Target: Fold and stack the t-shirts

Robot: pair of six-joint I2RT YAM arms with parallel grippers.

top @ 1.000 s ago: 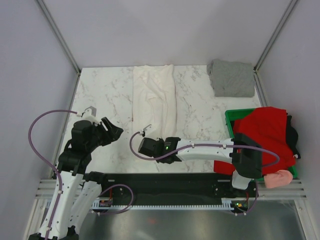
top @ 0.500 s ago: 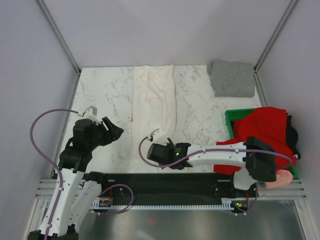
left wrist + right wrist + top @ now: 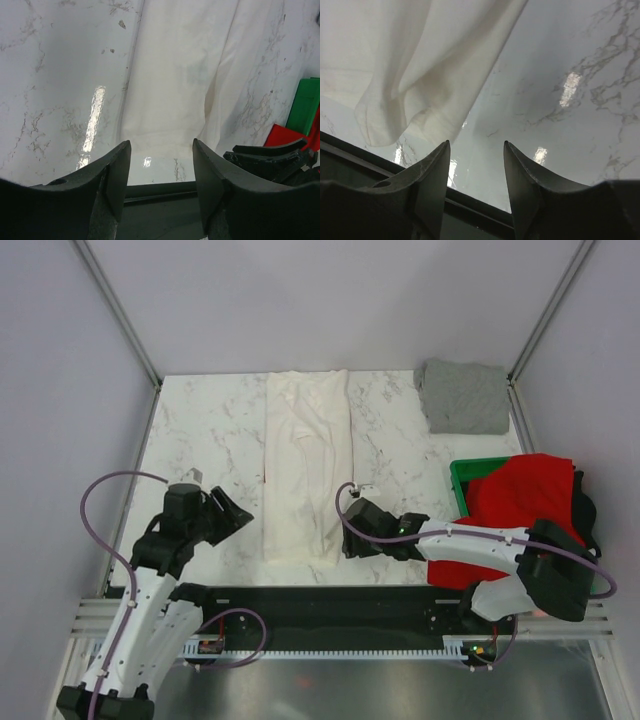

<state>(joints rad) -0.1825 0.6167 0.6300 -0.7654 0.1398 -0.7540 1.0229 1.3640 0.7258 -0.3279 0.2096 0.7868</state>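
Observation:
A large white t-shirt (image 3: 306,465) lies as a long narrow strip down the middle of the table, its near hem by the front edge. It also shows in the left wrist view (image 3: 185,75) and the right wrist view (image 3: 415,60). My left gripper (image 3: 236,515) is open and empty, just left of the shirt's near end (image 3: 160,155). My right gripper (image 3: 349,539) is open and empty, just right of the near hem (image 3: 476,150). A grey folded square (image 3: 462,397) lies at the back right. A red shirt (image 3: 530,505) and a black one (image 3: 586,512) hang over the crate.
A green plastic crate (image 3: 463,476) stands at the right edge under the red shirt; it also shows in the left wrist view (image 3: 305,102). A black rail (image 3: 330,598) runs along the table's front edge. Walls enclose the table on three sides.
My right gripper has moved from over the white shirt's near end to its right side, off the cloth. The shirt's near end now lies flatter. My left gripper has shifted nearer and slightly right.

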